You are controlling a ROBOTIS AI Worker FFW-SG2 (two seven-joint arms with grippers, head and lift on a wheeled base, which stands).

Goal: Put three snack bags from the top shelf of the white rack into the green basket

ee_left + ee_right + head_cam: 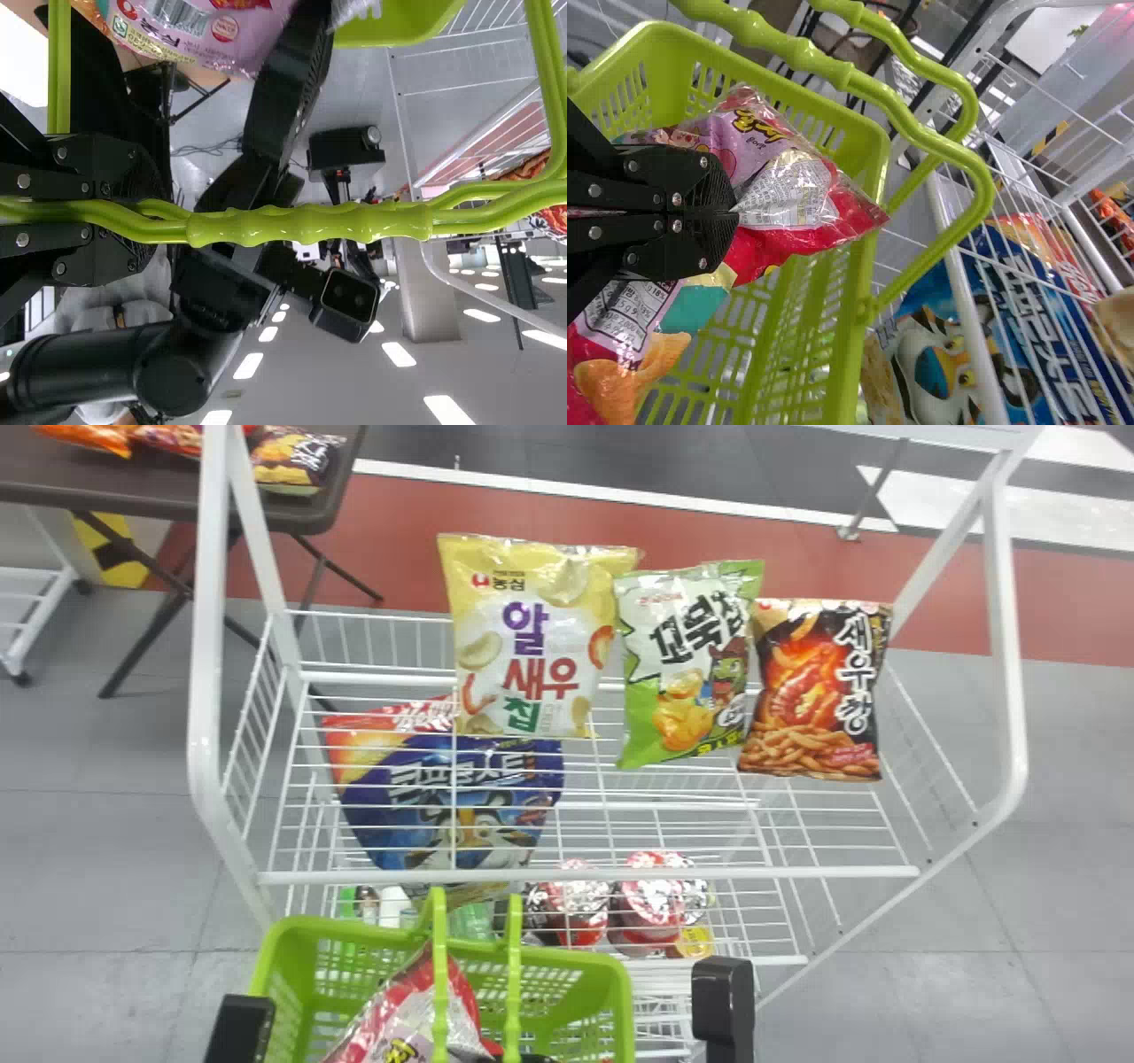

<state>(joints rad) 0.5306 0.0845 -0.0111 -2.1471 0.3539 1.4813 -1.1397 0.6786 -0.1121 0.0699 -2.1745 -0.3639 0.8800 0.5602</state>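
right pincer [735, 212], closed on a snack bag [788, 190], has it at the basket's [874, 159] mouth; letting go should suffice.

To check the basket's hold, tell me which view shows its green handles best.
The left wrist view: the handles cross its middle close up, ribbed grip plain, running into the left tool. The head view shows two narrow strips over the basket; the right wrist view, two arching bars.

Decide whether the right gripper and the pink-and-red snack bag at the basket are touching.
Touching: the right wrist view shows the right gripper pinching the snack bag, its wrapper gathered at the fingertips.
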